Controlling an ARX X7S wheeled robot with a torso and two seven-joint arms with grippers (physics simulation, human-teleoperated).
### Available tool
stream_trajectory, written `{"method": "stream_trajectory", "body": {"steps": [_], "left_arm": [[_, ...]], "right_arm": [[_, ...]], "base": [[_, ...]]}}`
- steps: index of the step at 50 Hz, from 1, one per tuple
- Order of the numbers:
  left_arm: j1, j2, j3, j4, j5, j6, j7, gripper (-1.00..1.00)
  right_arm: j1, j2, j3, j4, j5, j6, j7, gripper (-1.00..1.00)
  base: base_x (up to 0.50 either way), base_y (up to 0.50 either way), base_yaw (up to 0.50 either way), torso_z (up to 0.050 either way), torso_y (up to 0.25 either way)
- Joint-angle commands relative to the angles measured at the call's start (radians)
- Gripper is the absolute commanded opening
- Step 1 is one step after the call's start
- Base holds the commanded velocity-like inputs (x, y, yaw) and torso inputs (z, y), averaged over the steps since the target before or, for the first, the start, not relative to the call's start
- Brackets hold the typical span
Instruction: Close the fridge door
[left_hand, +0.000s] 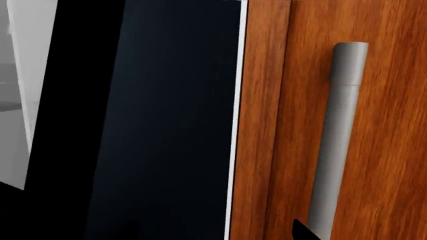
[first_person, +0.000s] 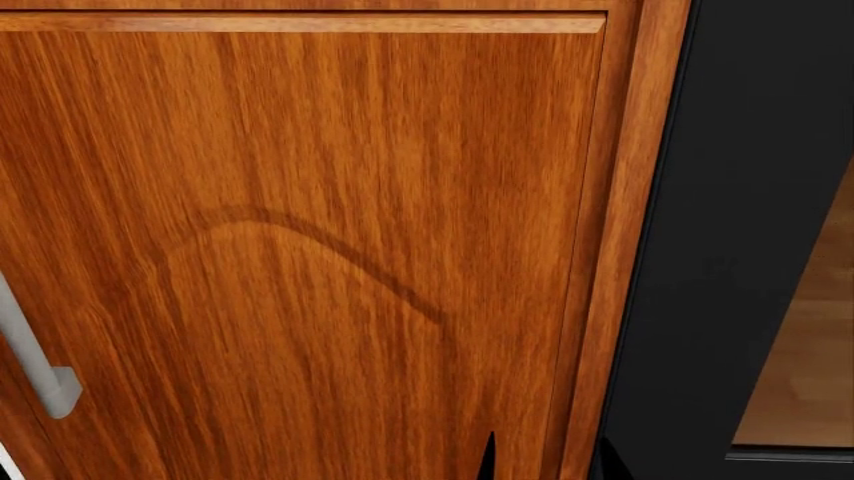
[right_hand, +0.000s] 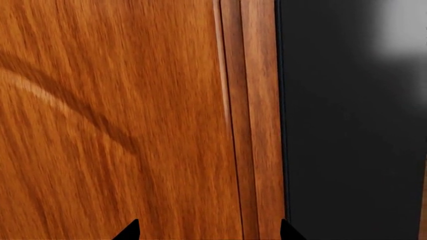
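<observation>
The fridge door (left_hand: 173, 120) shows only in the left wrist view, as a glossy black panel with a thin white edge (left_hand: 235, 125) and white lining (left_hand: 20, 100) beyond its far side. Its bar handle is out of view. My left gripper (left_hand: 217, 234) is open just in front of that white edge, with one fingertip (left_hand: 303, 231) over the wood and the other barely visible against the black panel. My right gripper (right_hand: 208, 232) is open with nothing between its fingers, facing the wood cabinet. In the head view only two black fingertips show at the lower edge.
A reddish wood cabinet door (first_person: 307, 230) with a grey metal handle (first_person: 34, 370) fills the head view; the same handle (left_hand: 340, 135) stands beside the fridge door. To its right is a black-framed appliance front (first_person: 721, 250) with a glass window (first_person: 801, 350), whose black frame (right_hand: 347, 140) the right wrist view also shows.
</observation>
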Motion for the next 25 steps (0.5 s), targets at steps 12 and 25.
{"method": "stream_trajectory", "body": {"steps": [12,25], "left_arm": [[-0.048,-0.080,-0.106,-0.184,0.050,0.030,-0.010,1.00],[-0.178,-0.157,-0.148,-0.245,0.059,-0.005,-0.037,1.00]], "right_arm": [[0.002,0.014,-0.008,-0.006,0.010,0.008,0.008,1.00],[0.007,0.020,-0.011,0.001,0.021,0.013,0.008,1.00]], "base": [[0.00,0.00,0.00,0.000,0.000],[0.00,0.00,0.00,0.000,0.000]]}}
